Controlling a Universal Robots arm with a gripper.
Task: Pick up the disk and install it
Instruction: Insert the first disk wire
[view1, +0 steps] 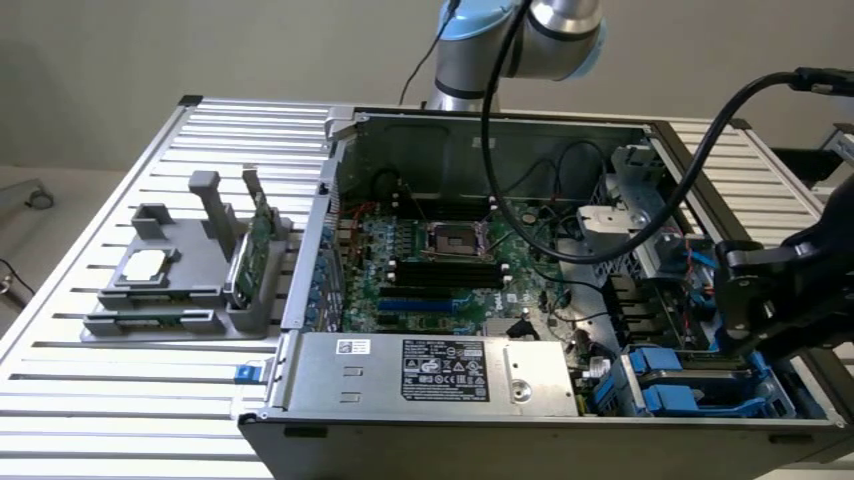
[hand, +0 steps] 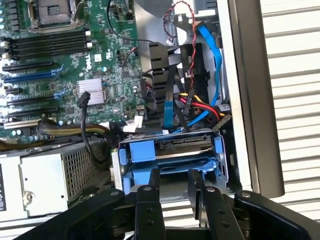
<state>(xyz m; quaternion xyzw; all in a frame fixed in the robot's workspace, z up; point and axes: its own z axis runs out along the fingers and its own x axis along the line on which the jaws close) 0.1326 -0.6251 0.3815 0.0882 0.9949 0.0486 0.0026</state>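
Observation:
The disk (hand: 170, 150), a silver-grey drive in a bright blue plastic carrier, sits in the drive bay at the corner of the open computer case, its connector edge facing the cables. My gripper (hand: 174, 172) is at the carrier's near end. Its two black fingers (hand: 150, 192) stand close together on either side of the carrier's middle blue part and are part open, not shut on it. In the exterior view the gripper (view1: 741, 340) hangs over the bay at the exterior view's right, just above the blue carrier (view1: 674, 385).
Red, black and blue cables (hand: 200, 100) crowd the space just beyond the disk. The power supply (view1: 441, 370) lies beside the bay, with the motherboard (view1: 427, 260) behind it. The case wall (hand: 250, 100) borders the bay. A grey fixture (view1: 174, 290) holds a silver chip (view1: 147, 262) and a green card (view1: 254, 250).

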